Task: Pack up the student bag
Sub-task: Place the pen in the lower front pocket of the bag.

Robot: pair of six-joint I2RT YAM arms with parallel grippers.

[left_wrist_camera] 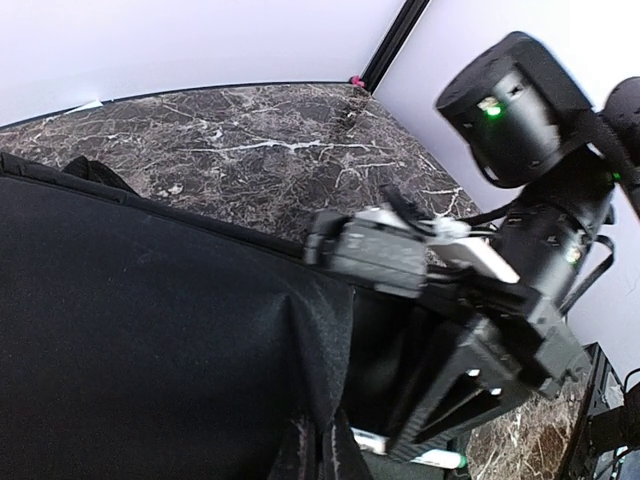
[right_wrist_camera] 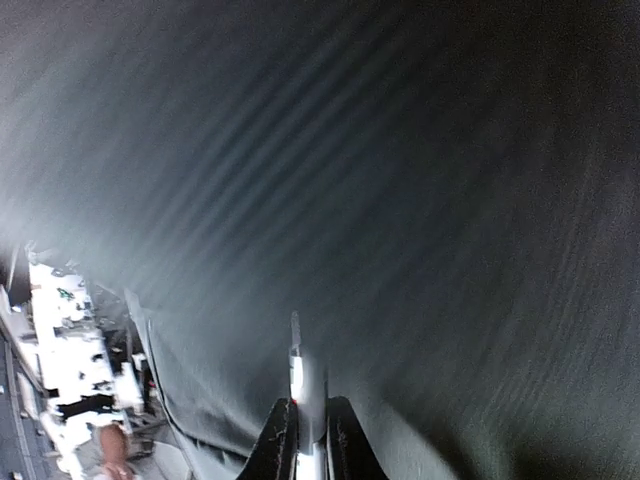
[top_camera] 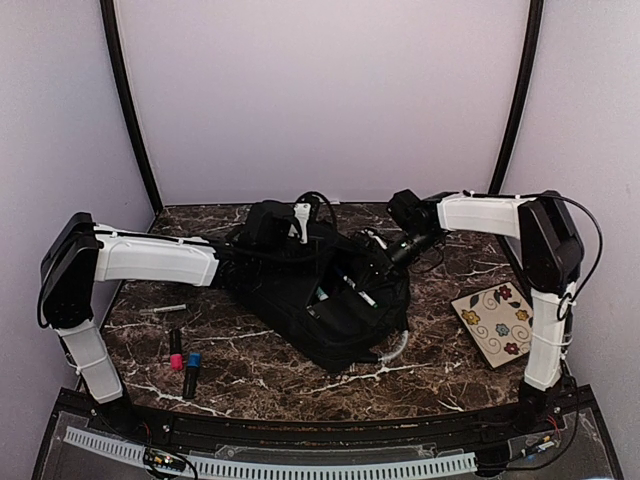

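Observation:
The student bag (top_camera: 335, 305) is a large black backpack lying in the middle of the table with its mouth open. My left gripper (top_camera: 312, 240) is at about the middle of the bag. In the left wrist view it is shut on a pinched fold of the bag's fabric (left_wrist_camera: 305, 450), holding the opening up. My right gripper (top_camera: 382, 266) reaches into the mouth from the right. In the right wrist view its fingers (right_wrist_camera: 278, 440) are slightly open around a thin silvery pen (right_wrist_camera: 300, 385), with dark bag lining (right_wrist_camera: 400, 180) all around. A white marker with a green cap (left_wrist_camera: 440, 460) lies inside.
On the table left of the bag lie a red marker (top_camera: 175, 352), a blue marker (top_camera: 192, 372) and a thin pen (top_camera: 163, 311). A white flowered pouch (top_camera: 495, 322) lies at the right, by the right arm's base. A pale tube (top_camera: 397, 348) curls at the bag's front right.

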